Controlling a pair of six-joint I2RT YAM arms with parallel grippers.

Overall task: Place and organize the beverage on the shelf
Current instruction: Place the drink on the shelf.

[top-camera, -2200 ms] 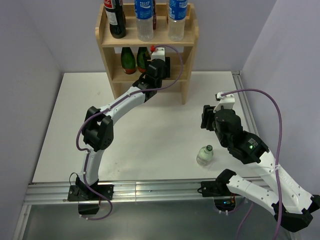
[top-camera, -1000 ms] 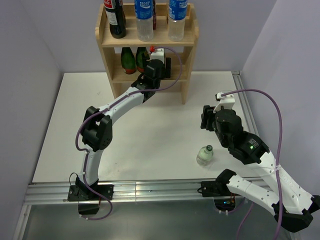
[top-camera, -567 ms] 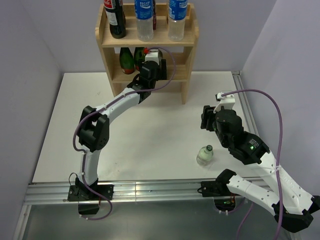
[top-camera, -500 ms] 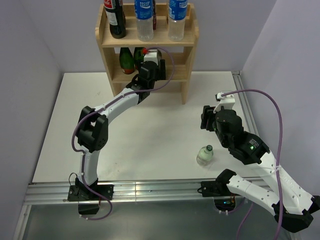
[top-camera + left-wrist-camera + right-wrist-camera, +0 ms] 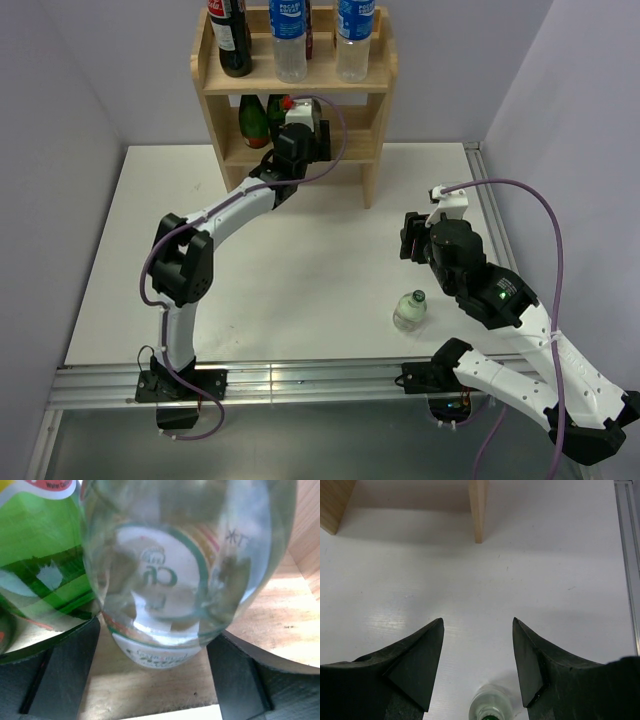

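The light wood shelf (image 5: 372, 150) stands at the back of the table. My left gripper (image 5: 291, 122) reaches into its middle tier and is shut on a clear bottle (image 5: 175, 570) with a red cap (image 5: 288, 101). The bottle's base rests on the shelf board (image 5: 280, 615), right beside a green bottle (image 5: 35, 545). My right gripper (image 5: 409, 236) is open and empty above the table. A small clear bottle with a green cap (image 5: 411, 311) stands upright just short of its fingers and shows low in the right wrist view (image 5: 492, 706).
On the top tier stand a dark cola bottle (image 5: 232, 40) and two clear blue-label bottles (image 5: 289, 40) (image 5: 354, 40). Two green bottles (image 5: 256, 115) stand at the left of the middle tier. The shelf's side panel (image 5: 479, 510) is ahead of the right gripper. A metal rail (image 5: 300, 378) runs along the near edge.
My left gripper has slid left along the middle tier with the clear bottle, bringing it against the green bottles. The right arm and the small bottle have not moved.
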